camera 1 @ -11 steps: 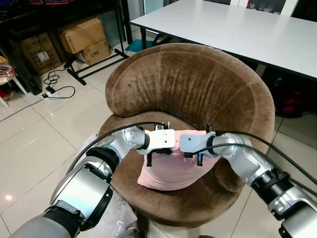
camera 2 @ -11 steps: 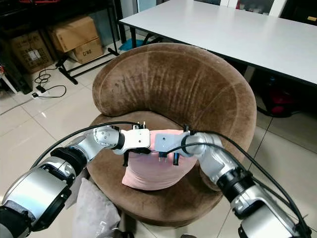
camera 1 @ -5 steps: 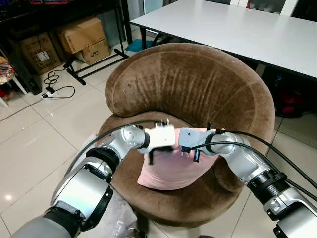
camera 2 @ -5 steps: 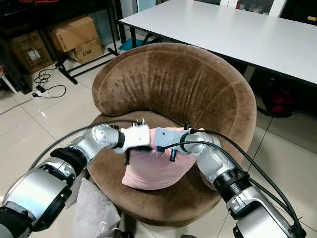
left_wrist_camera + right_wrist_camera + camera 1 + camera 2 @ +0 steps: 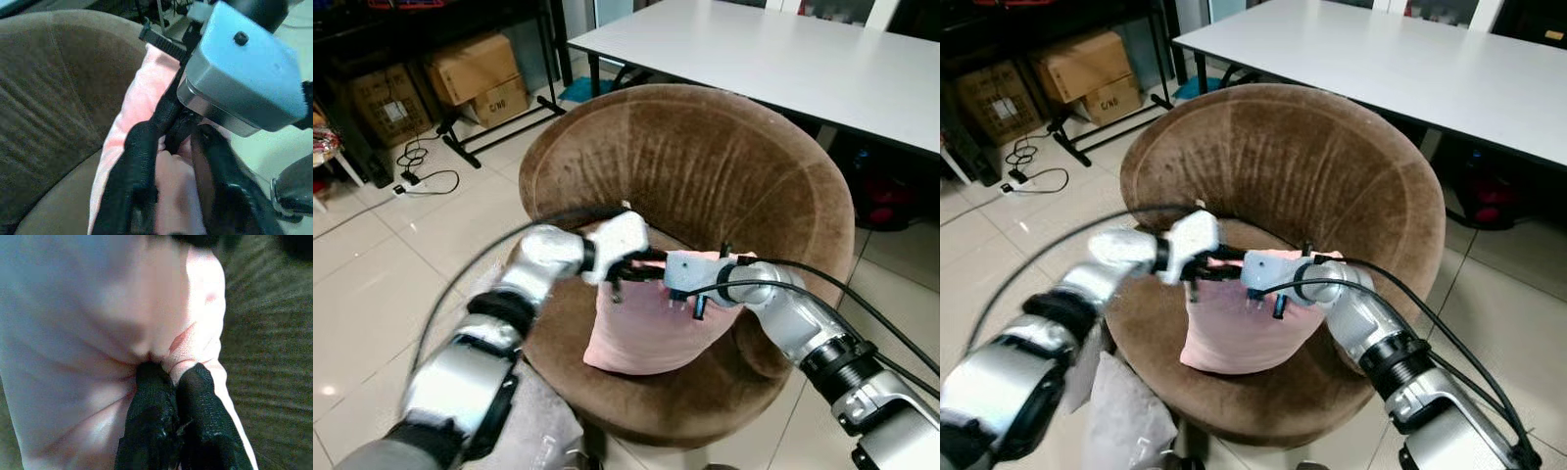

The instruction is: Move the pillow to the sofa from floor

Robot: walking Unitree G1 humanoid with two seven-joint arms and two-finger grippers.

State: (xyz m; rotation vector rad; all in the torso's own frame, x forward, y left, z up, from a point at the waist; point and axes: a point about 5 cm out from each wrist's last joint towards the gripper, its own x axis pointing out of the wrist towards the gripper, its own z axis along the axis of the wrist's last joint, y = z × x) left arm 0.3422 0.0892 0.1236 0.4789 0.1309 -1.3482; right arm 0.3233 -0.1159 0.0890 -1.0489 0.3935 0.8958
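The pink pillow (image 5: 646, 333) stands on its edge on the seat of the round brown sofa chair (image 5: 685, 166). My right gripper (image 5: 690, 305) is at the pillow's top edge, shut on a fold of its fabric; the right wrist view shows both fingers (image 5: 151, 396) pinching the pillow (image 5: 98, 308). My left gripper (image 5: 631, 276) is at the pillow's upper left corner, blurred by motion. In the left wrist view its fingers (image 5: 134, 166) stand apart with the pillow (image 5: 142, 98) bulging between them, close to the right gripper's silver housing (image 5: 244, 83).
A white table (image 5: 803, 59) stands behind the chair. Cardboard boxes (image 5: 480, 69) and a black rack are at the back left, with cables (image 5: 421, 166) on the tiled floor. A grey cushion (image 5: 1126, 411) lies on the floor by the chair's front left.
My left arm has swung up and outward, and its gripper has tilted away from the pillow's top. The right gripper has stayed pinched on the pillow, which remains on the seat.
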